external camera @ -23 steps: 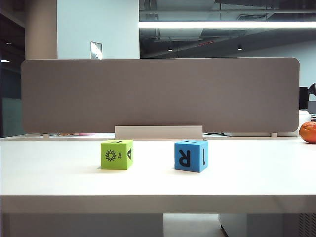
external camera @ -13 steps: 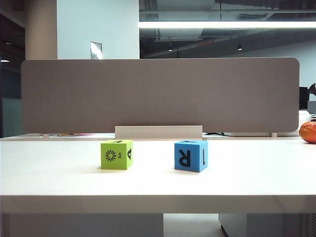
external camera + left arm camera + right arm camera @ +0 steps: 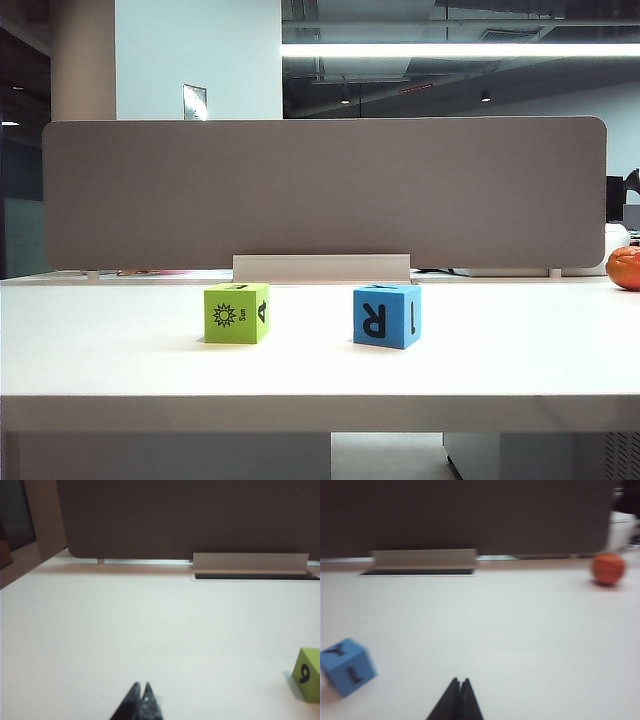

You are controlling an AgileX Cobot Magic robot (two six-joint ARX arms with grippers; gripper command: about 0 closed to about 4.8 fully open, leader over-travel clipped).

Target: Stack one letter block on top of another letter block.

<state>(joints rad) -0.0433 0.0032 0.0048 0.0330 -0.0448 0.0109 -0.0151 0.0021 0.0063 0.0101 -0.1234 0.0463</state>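
Note:
The lime-green letter block (image 3: 236, 313) with a sun symbol sits on the white table (image 3: 320, 375), left of centre. About a block's width and a half to its right stands the blue letter block (image 3: 386, 315) showing an "R" and a "1". Neither arm shows in the exterior view. In the left wrist view my left gripper (image 3: 141, 685) is shut and empty over bare table, with the green block (image 3: 308, 673) off to one side at the frame's edge. My right gripper (image 3: 459, 681) is shut and empty too, the blue block (image 3: 347, 666) lying well apart from it.
A grey divider panel (image 3: 325, 195) on a pale bracket (image 3: 321, 268) closes off the table's far side. An orange ball (image 3: 625, 268) rests at the far right, seen as an orange ball (image 3: 608, 569) in the right wrist view.

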